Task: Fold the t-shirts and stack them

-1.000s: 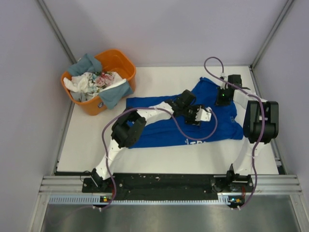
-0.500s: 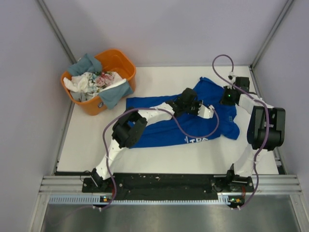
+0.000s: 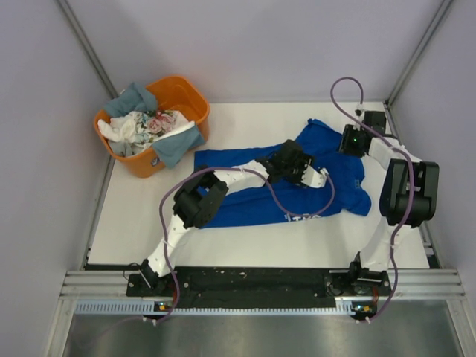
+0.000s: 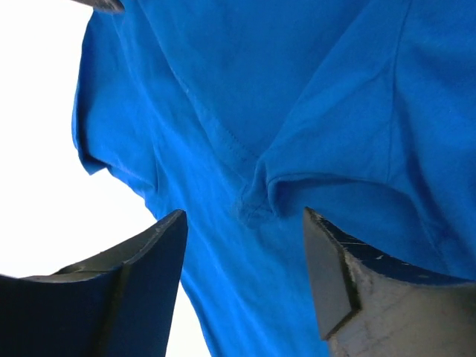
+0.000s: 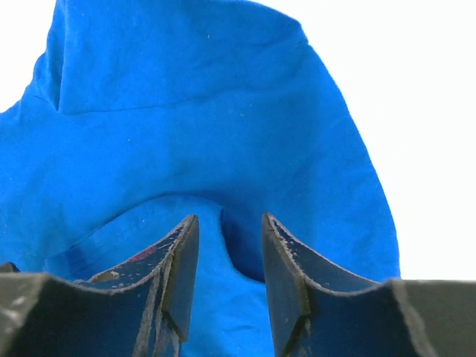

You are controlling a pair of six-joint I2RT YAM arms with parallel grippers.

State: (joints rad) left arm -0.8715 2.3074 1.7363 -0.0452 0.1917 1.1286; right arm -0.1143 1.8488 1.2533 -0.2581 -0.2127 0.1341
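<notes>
You are working on a white bench (image 3: 245,123) boxed in by plain pale grey-lilac walls, with a slim metal post running up each back corner. Along the near edge sits a black base plate on a ribbed aluminium rail (image 3: 260,288), and both arms are bolted there. Purple cables loop off each arm.

At the back left corner of the bench stands an orange tub (image 3: 195,104). It holds crumpled shirts: a grey-blue one (image 3: 134,97) at the back, a white one (image 3: 119,132) at the left and a floral one (image 3: 158,120) in the middle.

The royal blue t-shirt (image 3: 346,190) lies spread across the middle and right of the bench, its left end close beside the tub, with one sleeve pointing toward the back wall. White lettering (image 3: 301,218) shows near its front edge, but a cable crosses it and you cannot read it from above. Neither wrist view shows any print, only plain blue cloth and stitched seams.

Your left end effector (image 4: 244,216) is open, its jaws standing wide apart just over a puckered seam of the blue t-shirt. Your right end effector (image 5: 229,223) is also open, though more narrowly, low over the shirt's far right part, with a small raised fold of blue cloth between the jaws and the sleeve ahead of them.
</notes>
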